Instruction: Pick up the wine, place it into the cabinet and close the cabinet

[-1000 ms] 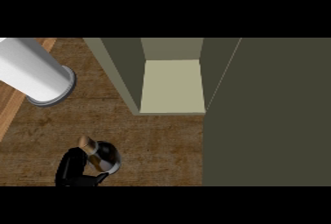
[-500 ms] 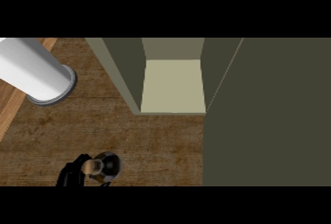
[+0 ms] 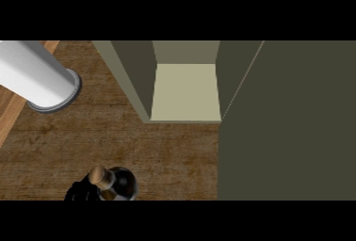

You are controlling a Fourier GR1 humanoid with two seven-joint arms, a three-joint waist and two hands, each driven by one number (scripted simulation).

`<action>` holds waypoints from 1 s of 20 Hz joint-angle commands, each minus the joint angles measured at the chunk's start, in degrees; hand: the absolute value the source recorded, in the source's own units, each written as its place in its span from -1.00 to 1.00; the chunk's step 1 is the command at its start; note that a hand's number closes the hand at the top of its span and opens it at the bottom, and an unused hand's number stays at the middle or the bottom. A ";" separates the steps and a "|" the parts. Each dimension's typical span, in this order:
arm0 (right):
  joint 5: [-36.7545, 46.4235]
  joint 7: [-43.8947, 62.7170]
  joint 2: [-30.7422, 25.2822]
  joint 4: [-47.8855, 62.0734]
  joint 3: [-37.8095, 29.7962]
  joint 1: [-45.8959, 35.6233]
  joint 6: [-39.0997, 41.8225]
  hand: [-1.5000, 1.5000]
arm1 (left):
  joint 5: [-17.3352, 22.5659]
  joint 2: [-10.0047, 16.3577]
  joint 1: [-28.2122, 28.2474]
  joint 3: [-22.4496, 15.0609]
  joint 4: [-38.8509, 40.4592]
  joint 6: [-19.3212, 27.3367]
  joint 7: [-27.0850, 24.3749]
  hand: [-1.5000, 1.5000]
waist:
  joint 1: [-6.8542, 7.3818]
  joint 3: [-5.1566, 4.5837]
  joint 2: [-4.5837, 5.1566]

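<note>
The wine bottle (image 3: 119, 184) stands near the lower edge at the left, seen from above: a dark body with a tan cork top. My left hand (image 3: 78, 192) is black and sits against the bottle's left side with its fingers curled round it; most of the hand is cut off by the lower edge. The cabinet (image 3: 185, 92) is open at the upper middle, and its pale shelf is bare. Its olive door (image 3: 292, 122) stands open and fills the right side. My right hand does not show.
A large white cylinder (image 3: 35, 75) with a grey rim lies at the upper left. The brown wooden counter (image 3: 167, 150) stretches between the bottle and the cabinet. A lighter wooden strip (image 3: 8, 117) runs along the left edge.
The hand and the bottle have slid down toward the lower edge, so less of the hand shows now. The cabinet and its door have not moved.
</note>
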 commanded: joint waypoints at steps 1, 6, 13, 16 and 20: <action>0.20 -1.43 -0.19 2.01 -1.20 -1.24 0.10 -1.00 | 4.42 -0.89 5.48 -6.00 -15.94 2.71 9.14 1.00 | 0.13 -0.04 0.04; -1.77 -0.19 -1.13 1.99 -2.14 -1.88 0.32 -1.00 | 5.97 -0.35 9.89 -8.24 -27.66 5.95 16.18 1.00 | -0.04 -0.07 0.08; -3.09 -1.45 -0.86 1.73 -2.33 1.30 1.83 -1.00 | 5.75 -0.93 3.83 -15.35 -36.09 18.67 22.20 1.00 | -0.42 -0.09 0.08; 0.07 -2.53 -0.53 4.81 -1.29 -2.47 0.89 -1.00 | 7.92 -0.94 -0.72 -15.95 -39.81 24.10 28.80 1.00 | -0.31 -0.09 0.14; -1.39 -1.20 0.11 2.51 -0.88 0.71 0.83 -1.00 | 6.85 -0.94 -7.54 -19.03 -38.55 32.02 32.90 1.00 | -0.54 -0.10 0.11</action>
